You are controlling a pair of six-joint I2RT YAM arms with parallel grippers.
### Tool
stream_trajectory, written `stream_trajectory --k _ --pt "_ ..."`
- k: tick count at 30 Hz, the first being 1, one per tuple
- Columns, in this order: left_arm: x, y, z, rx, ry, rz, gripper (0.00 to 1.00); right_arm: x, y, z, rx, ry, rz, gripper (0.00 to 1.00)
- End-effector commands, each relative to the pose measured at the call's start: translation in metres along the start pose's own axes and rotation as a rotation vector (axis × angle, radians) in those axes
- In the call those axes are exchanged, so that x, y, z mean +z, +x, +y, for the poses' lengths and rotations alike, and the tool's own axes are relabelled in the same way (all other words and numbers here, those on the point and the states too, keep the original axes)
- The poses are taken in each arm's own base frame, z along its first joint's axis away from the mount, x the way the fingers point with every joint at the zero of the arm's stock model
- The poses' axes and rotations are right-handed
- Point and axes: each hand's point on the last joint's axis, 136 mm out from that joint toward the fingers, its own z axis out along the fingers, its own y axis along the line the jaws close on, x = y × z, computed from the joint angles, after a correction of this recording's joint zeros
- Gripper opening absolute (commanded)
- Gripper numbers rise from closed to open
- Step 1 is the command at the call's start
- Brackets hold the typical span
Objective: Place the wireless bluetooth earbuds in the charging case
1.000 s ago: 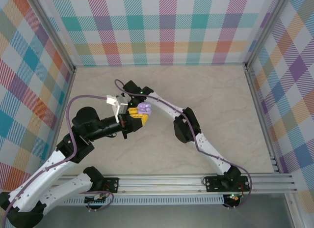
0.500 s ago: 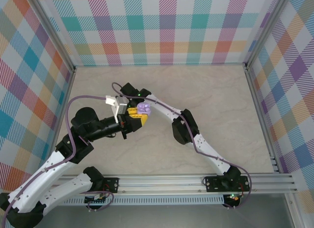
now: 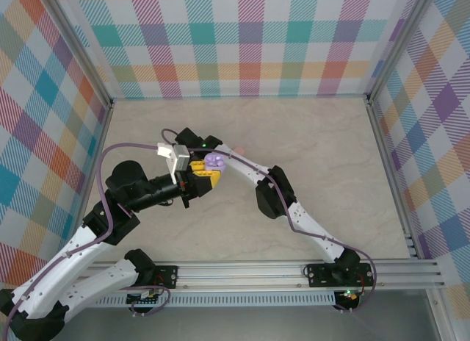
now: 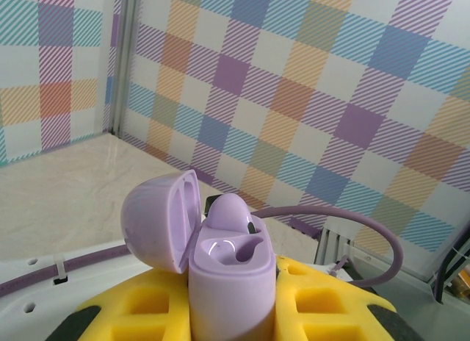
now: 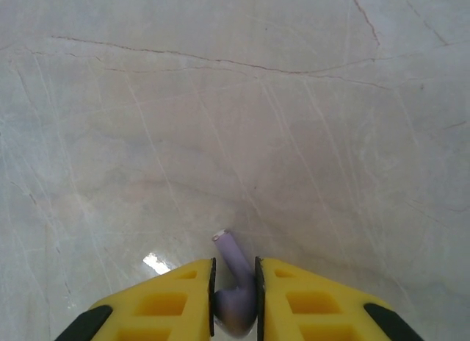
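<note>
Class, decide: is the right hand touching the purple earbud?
Touching. The right wrist view shows the purple earbud pinched between the yellow fingers of the right hand.

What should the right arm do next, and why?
Probably lift the earbud toward the charging case. The right gripper pinches it low over the table, while the left gripper holds the case, lid open.

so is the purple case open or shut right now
Open: the charging case has its lid swung back to one side, the inside exposed.
</note>
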Motion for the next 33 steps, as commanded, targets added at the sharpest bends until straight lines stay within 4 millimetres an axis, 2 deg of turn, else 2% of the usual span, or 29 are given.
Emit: stream_trajectory --k 1,6,10,16,26,28,33 --pt "-0.005 -0.014 -0.011 0.029 0.021 -0.032 0.0 0.006 0.056 -0.047 -0.003 0.166 0.203 0.19" --pt "-0.004 -0.013 -0.011 0.024 0.023 -0.03 0.0 -0.017 0.062 -0.063 0.013 0.164 0.188 0.19" --pt "-0.002 -0.013 -0.01 0.023 0.023 -0.031 0.0 -0.038 0.076 -0.078 0.001 0.166 0.184 0.19" --pt "0.0 -0.012 -0.009 0.02 0.023 -0.026 0.0 -0.065 0.108 -0.099 -0.031 0.186 0.206 0.19" --pt "0.004 -0.011 -0.007 0.009 0.027 -0.021 0.0 -0.103 0.158 -0.12 -0.053 0.215 0.233 0.2" --pt "0.004 -0.012 -0.008 0.011 0.029 -0.024 0.0 -0.11 0.162 -0.122 -0.051 0.216 0.228 0.22" --pt "0.004 -0.011 -0.008 0.013 0.029 -0.021 0.0 -0.128 0.161 -0.125 -0.028 0.221 0.191 0.34"
